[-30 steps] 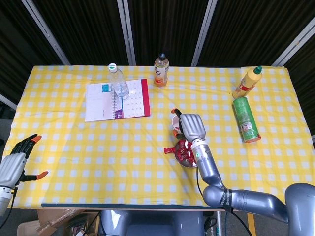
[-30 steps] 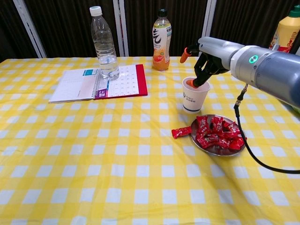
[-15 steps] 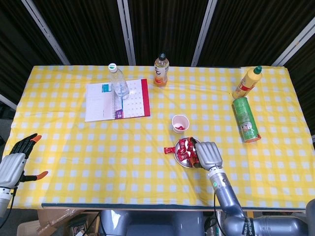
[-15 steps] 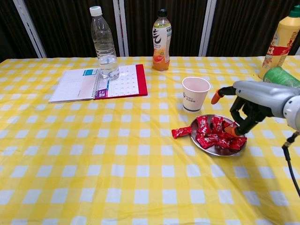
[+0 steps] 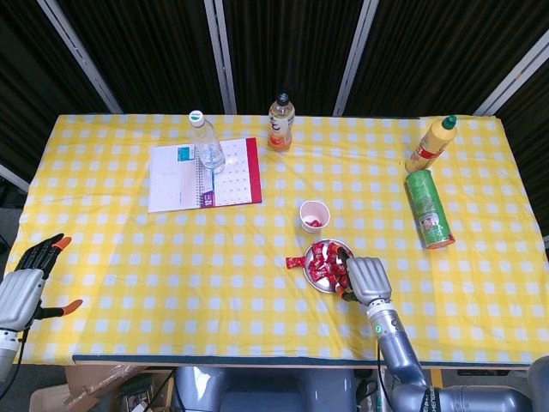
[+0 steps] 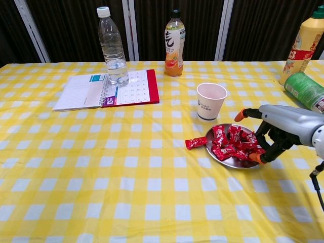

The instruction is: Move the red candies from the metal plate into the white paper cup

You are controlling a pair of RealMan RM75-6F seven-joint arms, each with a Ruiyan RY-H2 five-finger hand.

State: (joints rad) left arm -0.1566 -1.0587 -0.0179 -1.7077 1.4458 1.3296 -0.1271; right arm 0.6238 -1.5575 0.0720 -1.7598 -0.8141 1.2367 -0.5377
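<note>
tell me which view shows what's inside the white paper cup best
The head view: it looks straight down into the white paper cup, so a bit of red shows at the bottom. The chest view sees the cup from the side, showing its outer wall, printed label and rim, but nothing of what lies inside.

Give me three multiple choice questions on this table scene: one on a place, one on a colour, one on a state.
1. Where does the stray candy lie?
A. in the cup
B. on the cloth left of the metal plate
C. on the notebook

2. What colour is the water bottle cap?
A. white
B. black
C. orange

3. How does the green can stand?
A. upright
B. on its side
C. stacked on the cup

Answers: 1 B, it sits beside the plate's rim; 2 A, chest view shows white; 3 B, it lies flat.
</note>
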